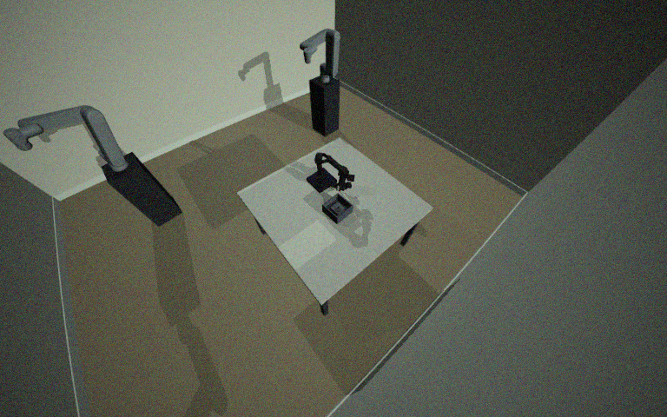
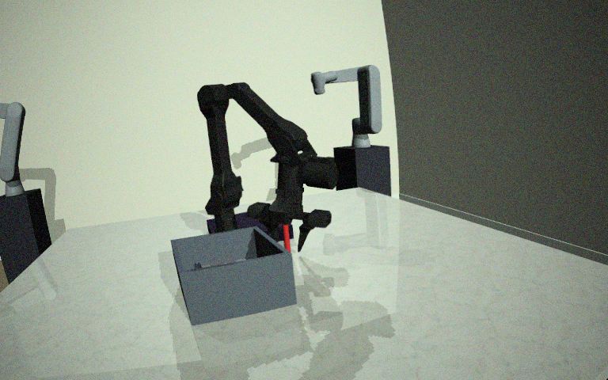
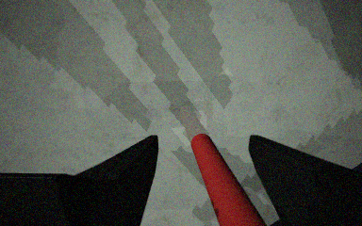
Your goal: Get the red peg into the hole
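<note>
Peg [image 2: 286,238] [image 3: 223,184] upright in your exterior view, beyond the box [image 1: 330,214] [image 2: 237,293] toward two o'clock, its long axis slanting eleven-to-five in your wrist view, between the spread fingers of your gripper [image 1: 341,188] [image 2: 287,244] [image 3: 203,142], gaps on both sides.

two grey jointed arms [image 1: 102,137] [image 2: 370,98] stand on dark box-shaped pedestals [image 1: 142,188] [image 2: 374,168] beyond the pale marbled table [image 1: 305,241] [image 2: 448,304].

Robotics lab, looks like: gray robot arm [image 1: 101,137] [image 2: 12,143] on black pedestal at left of frame, second gray arm [image 1: 333,54] [image 2: 370,98] on pedestal at upper right, black arm [image 1: 334,164] [image 2: 217,143] on pale central counter [image 1: 314,280] [image 2: 448,304], plain walls.
</note>
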{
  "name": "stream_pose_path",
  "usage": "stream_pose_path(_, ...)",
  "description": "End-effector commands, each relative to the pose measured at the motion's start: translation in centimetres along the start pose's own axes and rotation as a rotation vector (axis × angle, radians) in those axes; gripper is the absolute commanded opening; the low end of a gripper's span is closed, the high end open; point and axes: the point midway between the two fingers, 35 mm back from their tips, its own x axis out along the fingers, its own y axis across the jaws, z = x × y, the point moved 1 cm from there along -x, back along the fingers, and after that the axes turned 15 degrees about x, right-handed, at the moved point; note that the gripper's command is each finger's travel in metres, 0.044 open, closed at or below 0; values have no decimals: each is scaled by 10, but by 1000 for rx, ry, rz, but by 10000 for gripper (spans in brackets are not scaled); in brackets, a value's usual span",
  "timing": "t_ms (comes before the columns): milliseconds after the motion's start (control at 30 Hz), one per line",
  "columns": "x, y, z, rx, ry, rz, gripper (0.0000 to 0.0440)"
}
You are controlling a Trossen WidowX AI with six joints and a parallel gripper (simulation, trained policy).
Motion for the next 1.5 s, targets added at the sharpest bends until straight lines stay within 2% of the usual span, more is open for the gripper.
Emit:
stream_pose_path(0, 5, -3, -1, -1, 5, -24, 175)
stream_pose_path(233, 8, -8, 0, -5, 1, -74, 4)
stream_pose_path(733, -51, -3, 37, -13, -132, 9, 0)
stream_pose_path(1067, -97, 2, 69, 62, -199, 75, 0)
stream_pose_path(1467, -115, 6, 121, 217, -253, 112, 0)
